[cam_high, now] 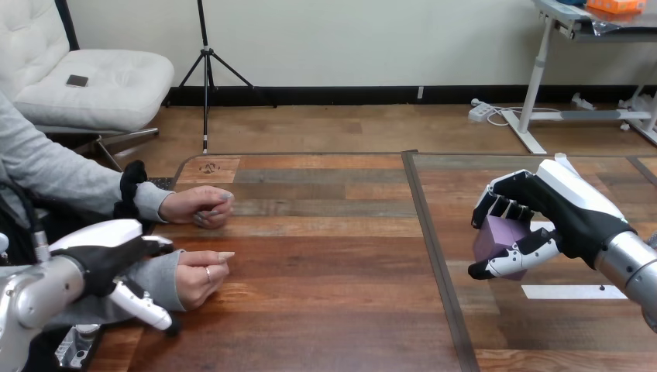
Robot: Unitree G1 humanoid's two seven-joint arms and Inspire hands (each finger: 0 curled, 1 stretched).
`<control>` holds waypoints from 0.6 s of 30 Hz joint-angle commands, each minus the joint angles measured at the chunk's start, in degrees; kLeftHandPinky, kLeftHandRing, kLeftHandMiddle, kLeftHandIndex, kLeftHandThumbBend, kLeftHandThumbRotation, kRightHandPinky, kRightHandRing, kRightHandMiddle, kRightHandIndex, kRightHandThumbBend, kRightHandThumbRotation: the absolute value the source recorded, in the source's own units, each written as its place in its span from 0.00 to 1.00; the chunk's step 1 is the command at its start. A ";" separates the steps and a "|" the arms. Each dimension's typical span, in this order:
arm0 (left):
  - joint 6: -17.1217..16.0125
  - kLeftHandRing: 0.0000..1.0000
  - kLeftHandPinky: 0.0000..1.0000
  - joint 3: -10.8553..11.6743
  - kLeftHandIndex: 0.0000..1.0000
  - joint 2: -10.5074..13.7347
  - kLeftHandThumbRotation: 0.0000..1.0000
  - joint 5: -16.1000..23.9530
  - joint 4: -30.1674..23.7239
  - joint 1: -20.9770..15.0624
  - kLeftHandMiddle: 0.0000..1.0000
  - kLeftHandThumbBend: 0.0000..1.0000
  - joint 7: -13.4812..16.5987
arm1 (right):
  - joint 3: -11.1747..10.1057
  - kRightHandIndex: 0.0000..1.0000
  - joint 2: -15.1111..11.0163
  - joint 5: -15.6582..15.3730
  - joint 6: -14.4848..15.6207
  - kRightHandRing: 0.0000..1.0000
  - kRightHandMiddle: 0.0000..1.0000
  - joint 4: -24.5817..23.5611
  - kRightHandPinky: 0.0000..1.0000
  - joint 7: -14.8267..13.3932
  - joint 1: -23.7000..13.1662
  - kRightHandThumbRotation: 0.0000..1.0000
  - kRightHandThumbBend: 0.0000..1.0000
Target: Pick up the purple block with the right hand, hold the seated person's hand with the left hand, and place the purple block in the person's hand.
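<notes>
The purple block is off the table at the right, with my right hand shut on it, fingers above and thumb below. The person sits at the left with both hands resting loosely curled on the table: one farther back, one nearer. My left hand is at the lower left, against the grey sleeve just behind the nearer hand's wrist. Its fingers are fairly straight, one reaching along under the sleeve, and I do not see them curled round the wrist.
The wooden table has a dark seam running front to back through its middle. A white tape strip lies on the table below my right hand. A small object sits by the lower left corner.
</notes>
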 commanded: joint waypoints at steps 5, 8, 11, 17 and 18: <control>1.75 0.90 0.80 -1.06 0.89 1.20 0.33 0.15 -0.32 -4.96 0.91 1.00 1.76 | -2.43 0.43 -0.89 0.67 1.18 0.38 0.42 -2.85 0.36 -1.32 -1.66 0.00 0.83; 1.77 0.90 0.80 -1.74 0.89 1.42 0.32 1.24 0.28 -5.13 0.90 1.00 3.14 | -2.50 0.43 -0.83 0.67 0.92 0.38 0.42 -2.67 0.36 -1.61 -1.60 0.00 0.83; 2.19 0.89 0.80 -2.74 0.88 1.77 0.32 3.02 0.39 -5.15 0.89 1.00 4.63 | -2.46 0.43 -0.83 0.55 0.91 0.38 0.42 -2.44 0.36 -1.76 -1.60 0.00 0.84; 0.95 0.87 0.81 -4.90 0.87 2.52 0.32 6.21 2.22 -5.56 0.88 1.00 8.77 | -2.46 0.43 -0.90 0.65 0.76 0.38 0.42 -2.17 0.36 -1.69 -1.61 0.00 0.84; 0.73 0.87 0.81 -5.52 0.87 2.69 0.32 7.16 2.69 -5.72 0.87 1.00 9.76 | -2.46 0.43 -0.91 0.63 0.73 0.38 0.42 -2.13 0.36 -1.74 -1.60 0.00 0.84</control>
